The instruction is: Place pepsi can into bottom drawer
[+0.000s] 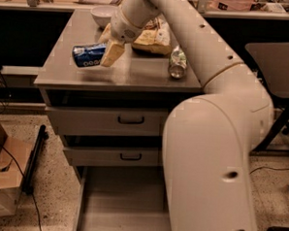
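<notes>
The pepsi can [88,55] is blue with white lettering. It lies sideways in my gripper [106,51], lifted a little above the cabinet top [132,73] near its left front part. The gripper's tan fingers [112,53] are shut on the can's right end. The bottom drawer [123,204] is pulled open at the foot of the grey cabinet, a flat tray with low sides, with nothing seen inside. My arm [216,140] covers its right part.
A silver-green can [177,63] stands at the top's right front. A chip bag [153,37] and a white bowl [103,14] lie behind. The two upper drawers [105,122] with black handles are shut. A cardboard box [0,178] sits on the floor at left.
</notes>
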You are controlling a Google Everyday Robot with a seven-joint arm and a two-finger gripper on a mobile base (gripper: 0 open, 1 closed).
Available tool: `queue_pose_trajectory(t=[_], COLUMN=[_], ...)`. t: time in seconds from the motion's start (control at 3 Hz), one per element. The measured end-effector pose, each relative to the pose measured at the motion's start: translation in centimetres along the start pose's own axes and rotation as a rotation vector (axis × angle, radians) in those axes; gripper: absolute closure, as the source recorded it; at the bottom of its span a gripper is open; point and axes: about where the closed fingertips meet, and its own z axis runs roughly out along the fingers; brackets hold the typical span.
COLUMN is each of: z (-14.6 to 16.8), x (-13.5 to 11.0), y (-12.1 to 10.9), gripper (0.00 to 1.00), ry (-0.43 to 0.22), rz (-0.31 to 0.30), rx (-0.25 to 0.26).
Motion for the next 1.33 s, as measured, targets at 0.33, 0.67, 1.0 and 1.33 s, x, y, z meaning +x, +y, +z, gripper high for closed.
queue_pose_trajectory(t=[0.33,0.67,1.0,1.33], z=[-1.4,-4.3,-4.2,-3.5], x=[-1.5,-2.9,-2.2,-0.9], y=[4.8,9.9,15.8,21.1], gripper=[1.0,1.0,1.0,1.0], ry=[0.042,0.048,0.015,-0.036], rz=[-0.08,-0.117,-0.064,0.06], rx=[-0.07,-0.081,-0.127,-0.135])
